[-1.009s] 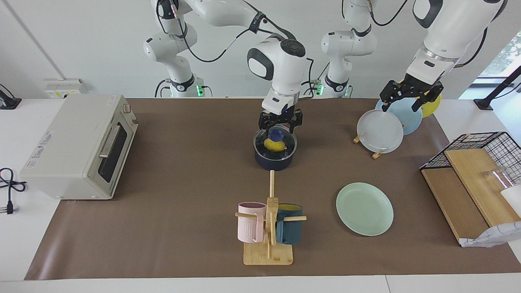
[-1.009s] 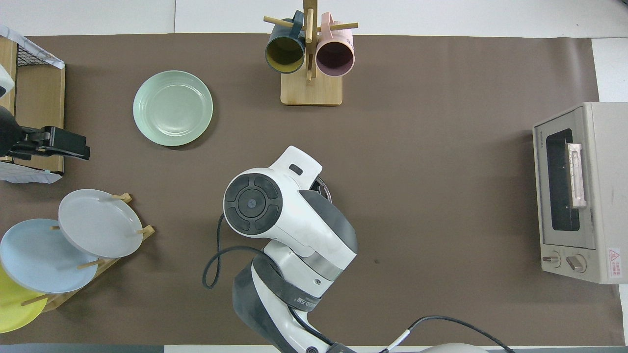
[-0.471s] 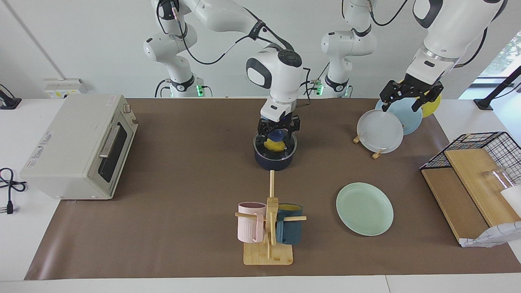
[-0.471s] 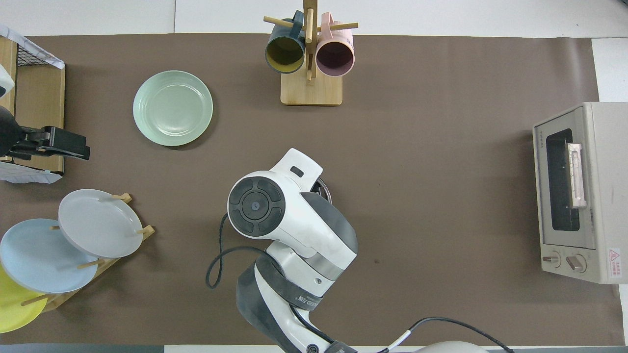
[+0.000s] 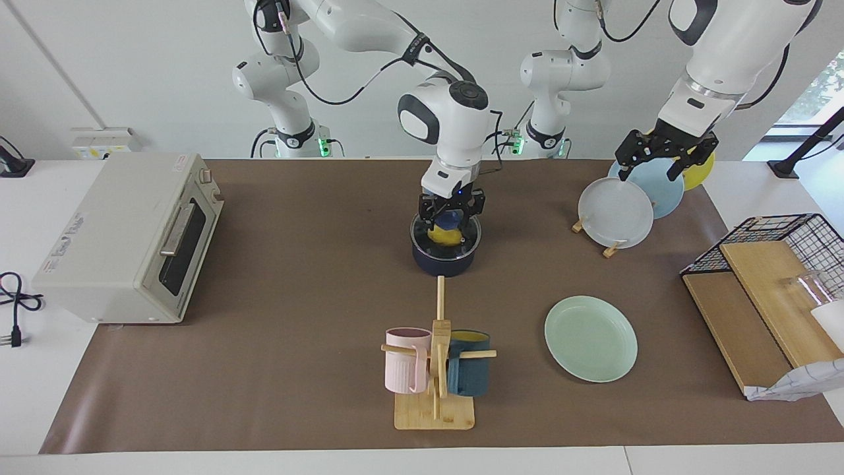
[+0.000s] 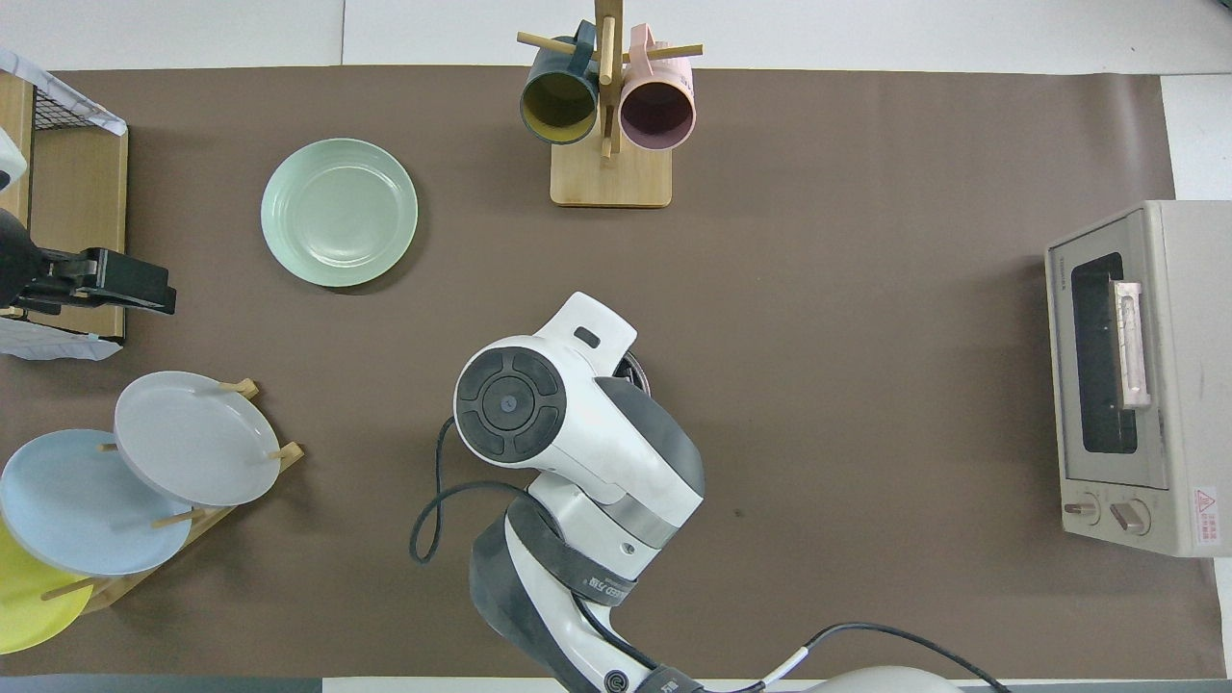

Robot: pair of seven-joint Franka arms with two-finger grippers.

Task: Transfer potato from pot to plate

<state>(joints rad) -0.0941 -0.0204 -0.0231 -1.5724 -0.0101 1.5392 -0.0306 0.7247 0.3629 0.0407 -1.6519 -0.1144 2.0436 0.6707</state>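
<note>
Right gripper [image 5: 450, 221] is down at the pot's lid, jaws narrowing around its blue knob straight below; can't tell if it's gripped yet.

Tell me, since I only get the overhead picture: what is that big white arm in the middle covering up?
Observer: A dark navy-blue round pot stands right under the right arm's wrist.
Visitor: Is anything in it?
Observer: Yes, a small, bright yellow, egg-shaped potato lies inside.
Visitor: And where is that arm's grabbing part?
Observer: The right end effector sits at the pot's mouth, directly over the potato. I cannot tell whether it has a grip on anything. The left end effector waits open, up in the air over the wooden rack of plates.
</note>
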